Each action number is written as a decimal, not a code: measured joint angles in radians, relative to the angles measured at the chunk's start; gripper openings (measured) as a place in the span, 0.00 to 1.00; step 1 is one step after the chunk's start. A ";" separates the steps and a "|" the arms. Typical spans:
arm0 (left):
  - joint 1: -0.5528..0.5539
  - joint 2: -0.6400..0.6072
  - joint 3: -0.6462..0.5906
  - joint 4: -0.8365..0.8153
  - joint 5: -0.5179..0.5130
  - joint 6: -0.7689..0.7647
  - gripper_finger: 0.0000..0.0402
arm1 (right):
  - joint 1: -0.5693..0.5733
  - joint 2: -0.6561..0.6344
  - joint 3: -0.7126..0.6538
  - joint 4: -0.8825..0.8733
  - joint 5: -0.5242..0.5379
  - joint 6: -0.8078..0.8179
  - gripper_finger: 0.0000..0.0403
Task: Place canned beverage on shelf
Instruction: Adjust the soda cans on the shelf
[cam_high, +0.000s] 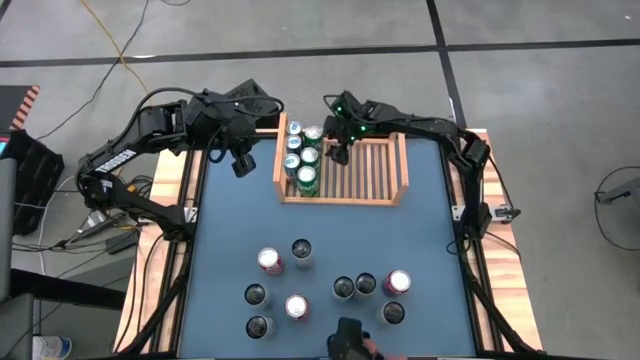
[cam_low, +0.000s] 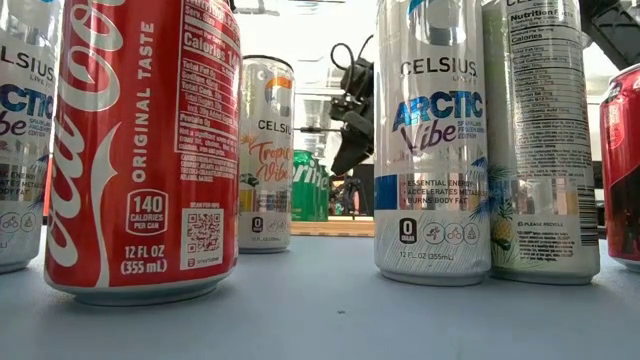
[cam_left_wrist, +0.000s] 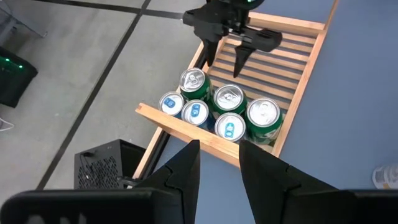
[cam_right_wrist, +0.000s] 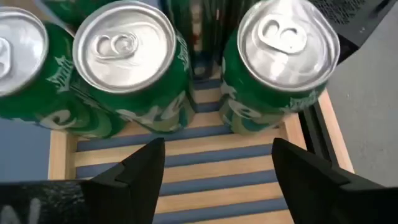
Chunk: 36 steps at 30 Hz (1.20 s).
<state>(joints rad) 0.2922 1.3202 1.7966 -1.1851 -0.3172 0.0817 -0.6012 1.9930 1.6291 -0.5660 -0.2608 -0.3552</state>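
High view hides labels, right claw (cam_high: 338, 152) spread in shelf (cam_high: 402, 170), green cans (cam_right_wrist: 130, 74) probably Sprite.

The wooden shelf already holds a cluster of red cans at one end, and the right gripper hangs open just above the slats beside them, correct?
Not quite: the cans in the shelf are green or blue with silver tops, not red, as the left wrist view shows. The rest holds: they cluster at one end, and the right gripper hangs open over the slats beside them.
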 joint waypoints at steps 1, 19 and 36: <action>0.000 0.000 0.000 0.000 0.000 0.000 0.25 | -0.009 0.000 0.000 0.000 0.000 0.005 0.70; 0.000 0.000 0.000 0.002 -0.001 -0.025 0.25 | -0.034 0.058 -0.032 0.153 0.024 0.023 0.46; 0.000 0.002 0.000 0.004 -0.002 -0.041 0.25 | -0.030 0.073 -0.030 0.245 0.001 -0.012 0.23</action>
<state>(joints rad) 0.2921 1.3227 1.7962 -1.1809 -0.3191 0.0402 -0.6317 2.0655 1.5991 -0.3211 -0.2601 -0.3668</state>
